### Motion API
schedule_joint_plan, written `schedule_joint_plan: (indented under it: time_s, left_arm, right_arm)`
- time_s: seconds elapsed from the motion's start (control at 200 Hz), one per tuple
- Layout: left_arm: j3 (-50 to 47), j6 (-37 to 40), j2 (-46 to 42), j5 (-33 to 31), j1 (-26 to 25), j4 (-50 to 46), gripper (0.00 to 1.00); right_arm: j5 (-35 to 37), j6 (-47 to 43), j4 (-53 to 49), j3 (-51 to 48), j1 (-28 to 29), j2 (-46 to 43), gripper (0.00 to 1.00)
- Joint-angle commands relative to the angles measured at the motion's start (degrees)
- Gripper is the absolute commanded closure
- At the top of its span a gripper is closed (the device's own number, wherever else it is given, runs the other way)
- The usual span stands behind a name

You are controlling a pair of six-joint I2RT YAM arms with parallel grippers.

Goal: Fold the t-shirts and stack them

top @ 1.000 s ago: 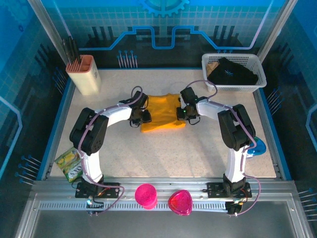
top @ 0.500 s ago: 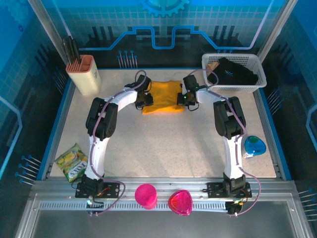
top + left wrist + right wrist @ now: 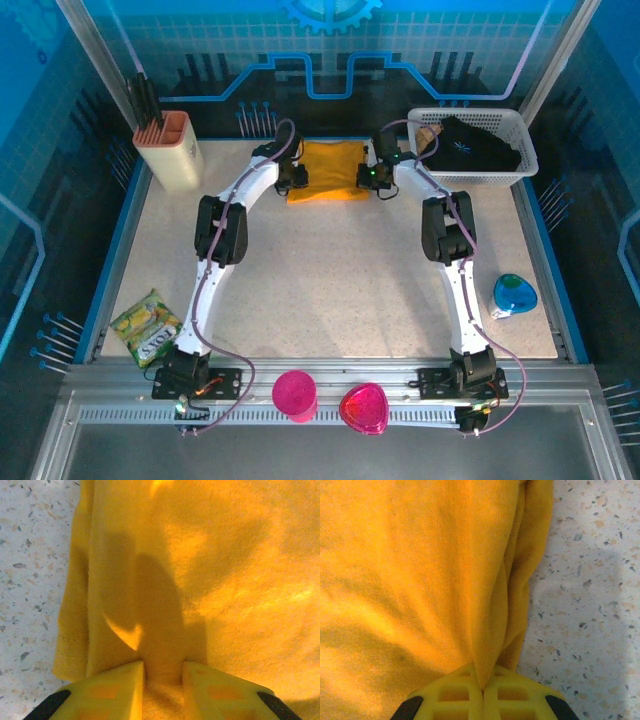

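Left gripper [image 3: 163, 669] nips t-shirt [image 3: 225, 580] at left edge; right gripper [image 3: 482, 674] (clamped) opposite.

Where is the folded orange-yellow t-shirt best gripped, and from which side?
Take the folded orange-yellow fabric t-shirt by its layered left and right edges, coming in low from each side: the flat middle offers no pinchable ridge. The left pincer and right pincer grip there.

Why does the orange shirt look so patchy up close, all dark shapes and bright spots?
Left wrist view: a dark shadow runs up the t-shirt from the left gripper, with bright patches beside it. Right wrist view: folds near the right gripper shade the cloth, and a soft shadow crosses the table. Top view: even light, no glare on it.
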Motion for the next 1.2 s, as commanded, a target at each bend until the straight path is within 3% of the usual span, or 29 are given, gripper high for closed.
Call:
schedule_joint_plan:
  time_s: [0.0, 0.14, 0.2, 0.25, 0.32, 0.34, 0.355, 0.435, 0.555, 0.711, 0.851, 1.031, 1.111, 1.196]
  left_arm:
    - [1.4, 1.8, 0.5, -1.6, 0.7, -4.0, 0.70]
    - [-3.7, 2.6, -7.6, -2.3, 0.7, 1.4, 0.44]
    - [-6.8, 3.3, -12.8, -2.8, 0.6, 4.4, 0.26]
    - [-8.9, 4.0, -17.2, -3.6, 0.5, 6.3, 0.02]
    - [-11.6, 5.4, -23.6, -4.8, 0.2, 8.4, 0.01]
    - [-12.5, 5.8, -25.6, -5.2, 0.1, 9.2, 0.01]
    - [-13.4, 6.1, -27.1, -5.5, 0.0, 9.8, 0.01]
    - [-20.9, 7.6, -36.2, -6.7, -0.3, 15.4, 0.01]
    - [-39.6, 9.4, -52.2, -8.9, -0.3, 28.5, 0.01]
    - [-67.2, 13.4, -71.3, -16.3, 0.5, 44.8, 0.00]
    - [-93.0, 20.6, -85.0, -16.3, 1.5, 62.9, 0.01]
    - [-113.5, 21.0, -93.4, -18.0, 3.1, 74.3, 0.01]
    - [-120.6, 21.0, -93.1, -22.5, 3.5, 81.7, 0.01]
    - [-124.6, 20.0, -90.4, -24.4, 5.2, 85.7, 0.00]
  right_arm:
    - [-0.2, -0.9, -4.7, 1.5, -1.0, 2.0, 0.89]
    - [1.4, -2.7, -5.5, 0.4, -1.0, -3.0, 0.61]
    - [2.6, -3.9, -5.9, -0.7, -1.0, -7.0, 0.51]
    - [3.6, -4.9, -5.9, -2.3, -1.0, -10.5, 0.38]
    - [5.1, -5.9, -5.3, -5.7, -1.0, -17.2, 0.23]
    - [5.5, -6.2, -5.0, -7.0, -1.0, -19.1, 0.06]
    - [5.8, -6.3, -4.7, -8.0, -1.0, -20.6, 0.00]
    - [7.4, -6.8, -2.2, -15.0, -0.9, -28.9, 0.00]
    - [9.8, -7.6, 3.8, -29.4, -0.8, -42.9, 0.00]
    - [15.7, -10.7, 16.9, -55.5, -1.0, -62.9, 0.00]
    - [17.8, -15.6, 31.8, -79.5, -2.3, -78.2, 0.00]
    - [17.3, -20.6, 50.0, -103.3, -3.0, -90.9, 0.00]
    - [16.9, -23.8, 62.0, -112.5, -3.3, -93.3, 0.00]
    - [21.1, -23.2, 70.7, -117.3, -3.9, -92.8, 0.00]
